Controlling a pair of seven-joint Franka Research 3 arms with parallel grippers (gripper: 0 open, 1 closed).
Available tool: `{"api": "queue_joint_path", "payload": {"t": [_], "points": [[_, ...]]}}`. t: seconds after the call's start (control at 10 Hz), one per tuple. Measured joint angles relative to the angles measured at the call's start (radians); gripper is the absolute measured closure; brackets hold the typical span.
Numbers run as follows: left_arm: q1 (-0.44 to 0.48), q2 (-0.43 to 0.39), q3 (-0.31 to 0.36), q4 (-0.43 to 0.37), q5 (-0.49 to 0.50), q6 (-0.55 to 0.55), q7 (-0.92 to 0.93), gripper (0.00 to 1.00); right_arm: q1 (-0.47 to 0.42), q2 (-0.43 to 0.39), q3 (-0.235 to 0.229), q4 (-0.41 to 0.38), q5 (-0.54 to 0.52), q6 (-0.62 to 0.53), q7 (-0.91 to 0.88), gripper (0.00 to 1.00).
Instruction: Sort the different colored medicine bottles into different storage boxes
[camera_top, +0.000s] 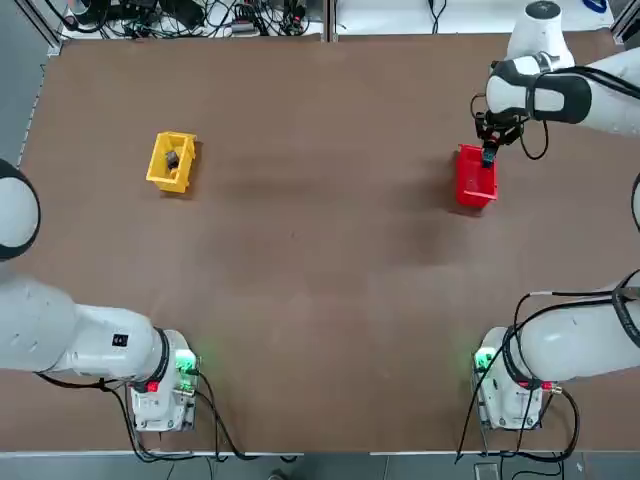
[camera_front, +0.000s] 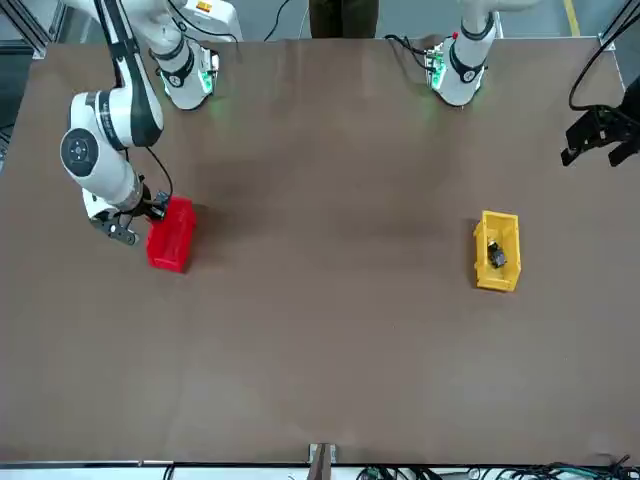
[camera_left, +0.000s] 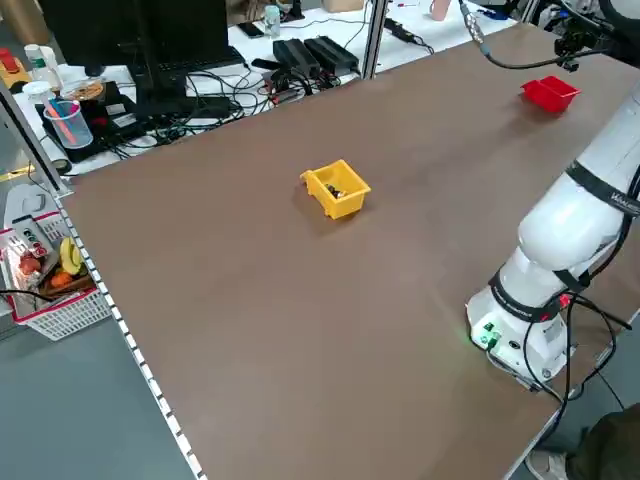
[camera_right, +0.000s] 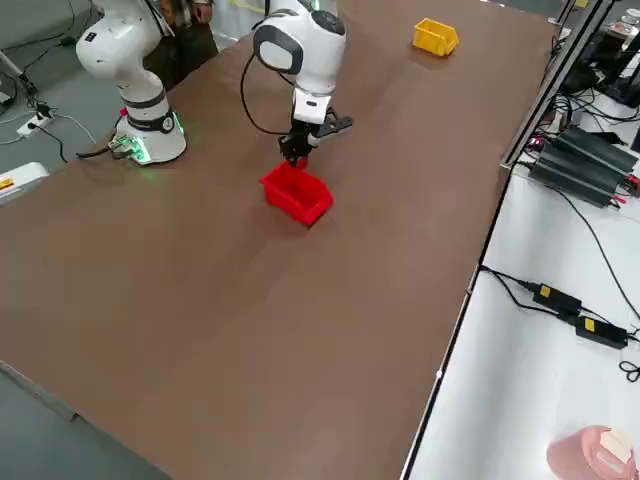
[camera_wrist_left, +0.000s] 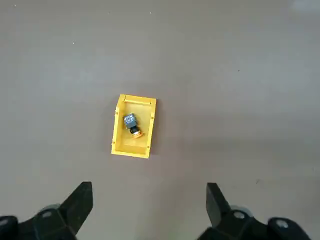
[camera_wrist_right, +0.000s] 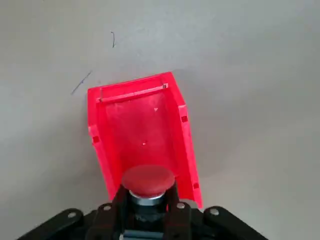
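The brown table (camera_top: 300, 300) spreads beneath both tools. The right arm (camera_top: 540, 95) reaches over its far part, while the left arm (camera_top: 85, 335) is parked toward the robot's left, its open gripper (camera_front: 592, 156) well apart from the right one. Of the two storage bins, the red bin (camera_wrist_right: 142, 130) lies directly below and just beside the right gripper (camera_wrist_right: 148, 191); that gripper is over the bin's near end, so most of the open floor extends from the tool away from the robot's bases. The bin's long axis runs roughly toward and away from those bases, slightly askew. The yellow bin (camera_wrist_left: 132, 148) is well off to the right gripper's left, and nearer the left gripper. As for the bottles, the red-ended bottle (camera_wrist_right: 148, 181) is clamped between the right gripper's closed-in fingers, its red end showing past the tips toward the bin, while the yellow-ended bottle (camera_wrist_left: 130, 121) already lies inside the yellow bin, aslant to its long walls. The step in hand looks like the last placement, with the right arm plainly the one to make it. The move likely calls for a small shift away from the bases, then lowering and release; letting go at the near end could catch the bottle on the rim. How much height remains I cannot tell.
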Motion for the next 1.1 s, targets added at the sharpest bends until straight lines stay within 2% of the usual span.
{"api": "queue_joint_path", "payload": {"t": [0.1, 0.6, 0.8, 0.9, 1.1], "points": [[0.004, 0.000, -0.003, 0.000, 0.000, 0.000, 0.001, 0.00, 0.000, 0.001, 0.001, -0.006, -0.003, 0.006, 0.000, 0.66], [0.006, 0.000, -0.007, -0.002, 0.013, -0.010, 0.019, 0.00, -0.001, 0.001, 0.004, -0.004, -0.004, 0.018, 0.000, 0.00], [0.006, 0.000, -0.015, -0.002, 0.014, -0.011, 0.027, 0.00, -0.010, 0.004, 0.004, 0.047, -0.010, 0.022, -0.042, 0.00], [0.006, 0.000, -0.029, -0.002, 0.014, -0.013, 0.027, 0.00, -0.027, 0.016, 0.005, 0.121, -0.012, -0.017, -0.119, 0.00], [0.006, 0.000, -0.038, -0.003, 0.014, -0.015, 0.027, 0.00, -0.075, 0.071, 0.005, 0.335, -0.012, -0.187, -0.300, 0.00]]}}
